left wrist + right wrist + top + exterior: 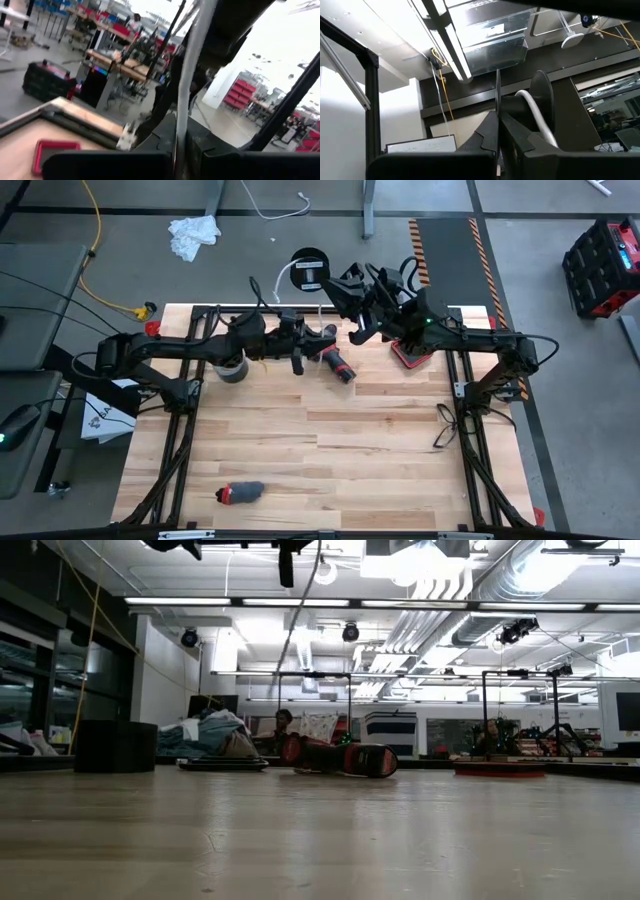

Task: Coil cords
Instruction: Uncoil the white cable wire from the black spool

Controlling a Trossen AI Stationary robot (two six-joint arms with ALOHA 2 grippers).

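Over the far edge of the wooden surface (330, 450), the left claw (181, 142) is clenched on the thin white cable (192, 70). The right claw (498, 131) is clenched on that cable's round black disc (542, 107). No brand or writing is readable.

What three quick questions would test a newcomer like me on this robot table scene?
1. True or false: the left gripper is shut on the thin white cable.
2. Which lies on the light wooden table, alone near its front edge? A. small grey-and-red object; B. yellow banana; C. blue mug.
3. Fill in: the cable ends in a small round black ____.
Key: 1 true; 2 A; 3 disc.
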